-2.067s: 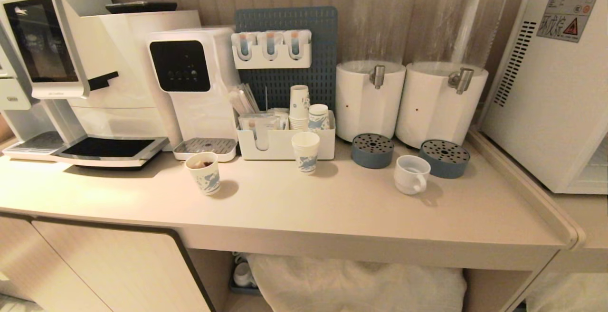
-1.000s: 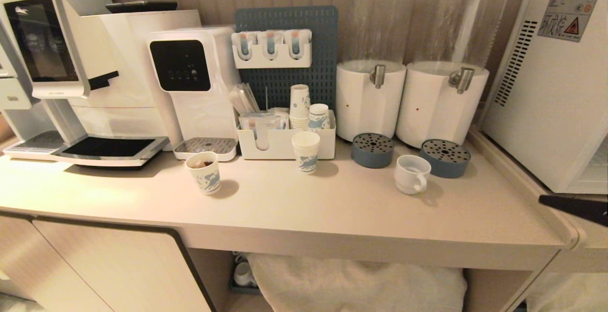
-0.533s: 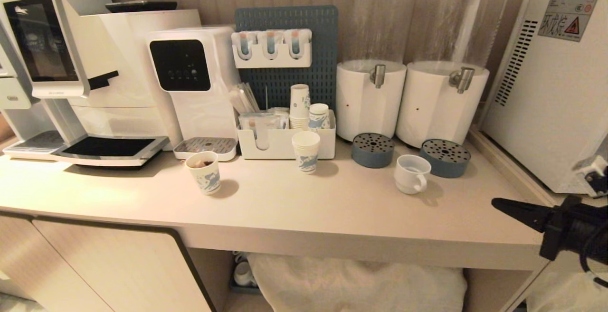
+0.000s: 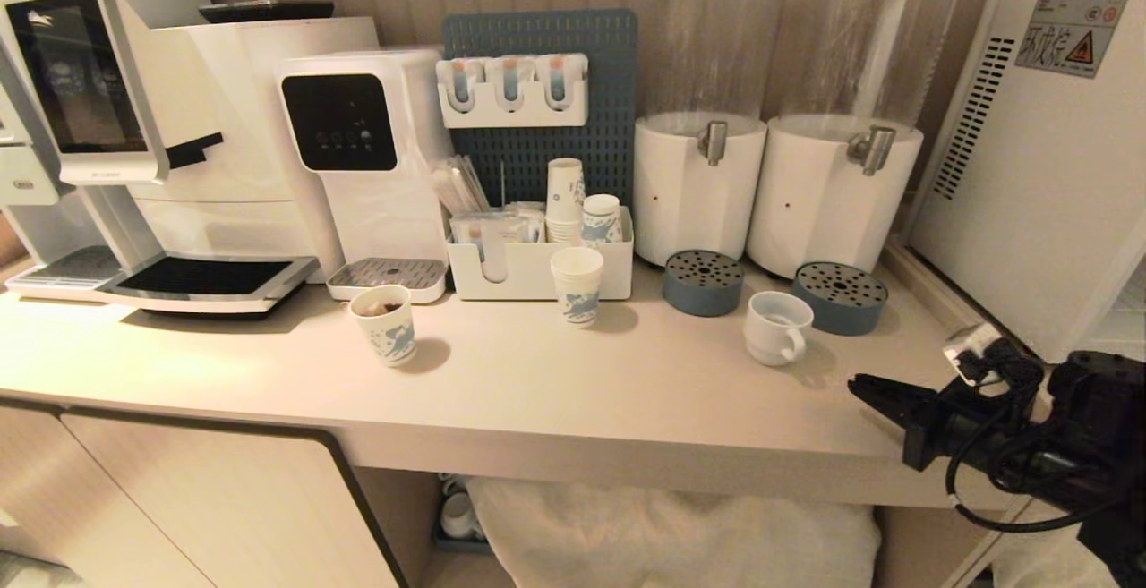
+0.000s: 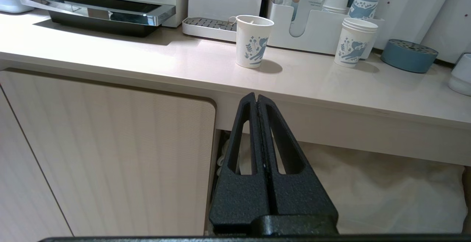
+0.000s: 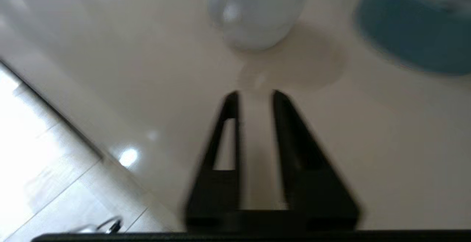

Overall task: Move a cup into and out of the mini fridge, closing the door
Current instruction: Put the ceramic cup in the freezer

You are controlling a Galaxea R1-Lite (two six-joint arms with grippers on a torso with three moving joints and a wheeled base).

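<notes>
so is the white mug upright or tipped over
Upright: the cup stands on its base on the counter, mouth up, handle toward the front.

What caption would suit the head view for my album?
Right claw, slightly open, reaches over the counter toward a white cup near the mini fridge.
</notes>
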